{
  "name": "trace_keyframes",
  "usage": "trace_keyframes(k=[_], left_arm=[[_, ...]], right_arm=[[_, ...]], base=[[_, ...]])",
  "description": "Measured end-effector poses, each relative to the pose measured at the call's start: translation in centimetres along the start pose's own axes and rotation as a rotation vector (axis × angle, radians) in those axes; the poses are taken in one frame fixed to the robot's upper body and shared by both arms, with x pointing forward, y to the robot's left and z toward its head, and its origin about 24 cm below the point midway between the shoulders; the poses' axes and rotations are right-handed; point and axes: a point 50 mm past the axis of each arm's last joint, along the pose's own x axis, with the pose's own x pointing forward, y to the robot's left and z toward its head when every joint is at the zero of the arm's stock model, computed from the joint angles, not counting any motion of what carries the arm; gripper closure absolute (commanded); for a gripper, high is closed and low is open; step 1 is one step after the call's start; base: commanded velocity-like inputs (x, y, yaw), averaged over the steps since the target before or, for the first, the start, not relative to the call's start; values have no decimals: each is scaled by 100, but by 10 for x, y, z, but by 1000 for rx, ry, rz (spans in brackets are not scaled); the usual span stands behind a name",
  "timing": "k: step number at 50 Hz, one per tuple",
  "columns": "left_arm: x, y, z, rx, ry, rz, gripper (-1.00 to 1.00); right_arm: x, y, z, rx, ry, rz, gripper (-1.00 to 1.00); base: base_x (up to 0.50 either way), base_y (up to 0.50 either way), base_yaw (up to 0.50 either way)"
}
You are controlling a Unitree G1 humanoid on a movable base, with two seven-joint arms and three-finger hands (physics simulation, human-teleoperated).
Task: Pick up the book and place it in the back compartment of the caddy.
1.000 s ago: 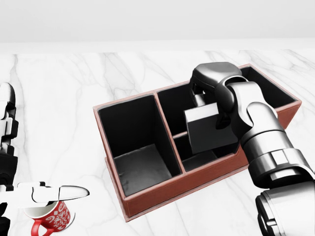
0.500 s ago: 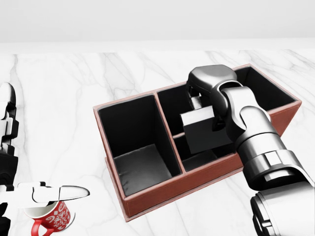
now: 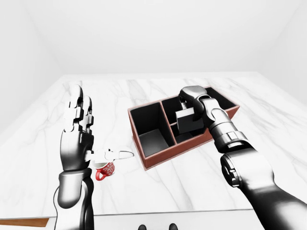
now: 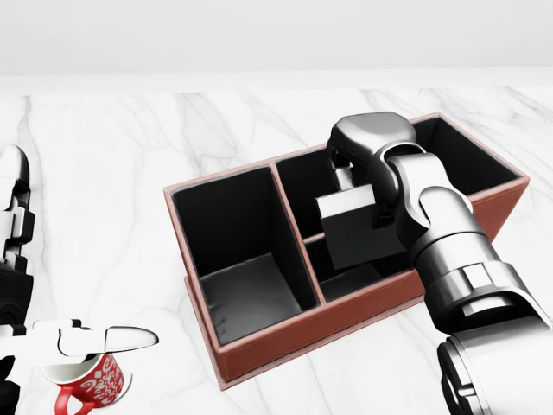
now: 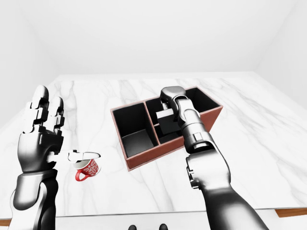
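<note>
The book is a dark grey slab. It hangs tilted above the divider between the two middle compartments of the reddish-brown caddy. My right hand is shut on the book's top edge, with the arm reaching in from the head view's lower right. The book's lower end dips below the caddy's rim, and I cannot tell whether it touches anything. My left hand is raised at the left of the left-eye view, far from the caddy. Its fingers are spread open and it holds nothing.
A red patterned mug stands on the white marble table, just below my left thumb and left of the caddy. The caddy's large left compartment has a black lining. The table's near edge runs along the bottom of the left-eye view.
My right hand has carried the book slightly left and a little toward the bottom of the head view. The left hand, mug and caddy have stayed put.
</note>
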Motion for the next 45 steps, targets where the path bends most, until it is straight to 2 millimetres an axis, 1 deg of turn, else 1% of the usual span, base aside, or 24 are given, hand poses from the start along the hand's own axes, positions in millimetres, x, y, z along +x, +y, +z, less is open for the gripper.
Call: trace_keyframes(k=[27,37,45], left_arm=[[0,0,0,0,0,1,-100],[0,0,0,0,1,1,-100],[0,0,0,-1,1,1,-100]], right_arm=[[0,7,2,63,-16,-8,100],[-1,21,-3,57,4,21,100],[-1,26,-5,59,13,27,100]], base=[[0,0,0],[0,0,0],[0,0,0]])
